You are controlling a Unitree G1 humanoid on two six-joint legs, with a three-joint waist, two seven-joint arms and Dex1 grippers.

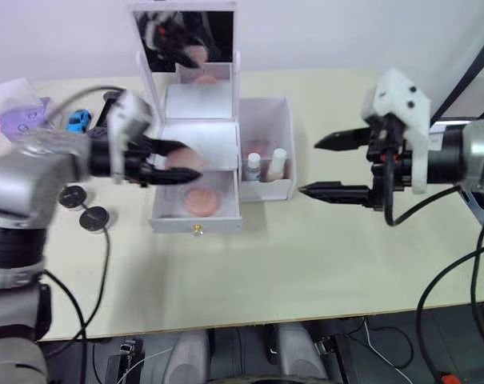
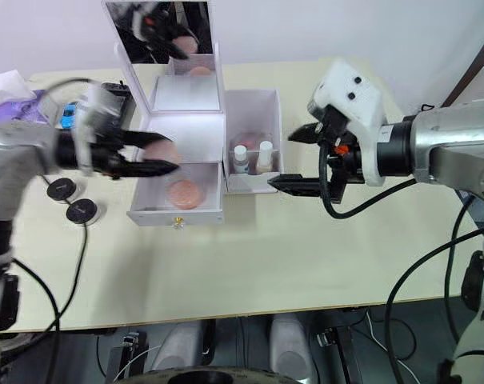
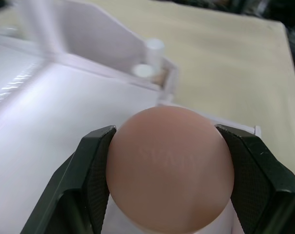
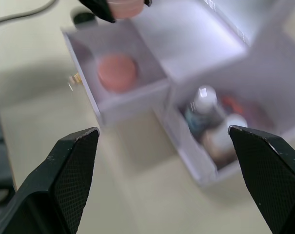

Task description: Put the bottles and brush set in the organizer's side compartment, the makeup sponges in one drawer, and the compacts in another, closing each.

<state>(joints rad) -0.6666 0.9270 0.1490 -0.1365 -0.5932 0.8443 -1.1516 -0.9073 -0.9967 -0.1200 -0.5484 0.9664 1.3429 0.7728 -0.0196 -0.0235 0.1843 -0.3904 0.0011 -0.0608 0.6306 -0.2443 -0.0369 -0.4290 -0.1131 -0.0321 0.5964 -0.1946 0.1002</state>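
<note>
The white organizer (image 1: 198, 136) stands at the table's back with its mirror lid up and one drawer (image 1: 196, 222) pulled out. One pink makeup sponge (image 1: 201, 201) lies in that drawer. My left gripper (image 1: 180, 162) is shut on a second pink sponge (image 3: 170, 168) above the drawer's back edge. Two white-capped bottles (image 1: 264, 165) stand in the side compartment (image 1: 267, 152), with something pink behind them. Two black compacts (image 1: 83, 206) lie on the table left of the organizer. My right gripper (image 1: 332, 165) hovers open to the right of the side compartment, holding nothing.
A black cable (image 1: 107, 264) runs across the table's left side by the compacts. A small blue object (image 1: 79, 120) and purple and pink items (image 1: 18, 120) lie at the back left. Bare tabletop (image 1: 290, 264) stretches in front of the organizer.
</note>
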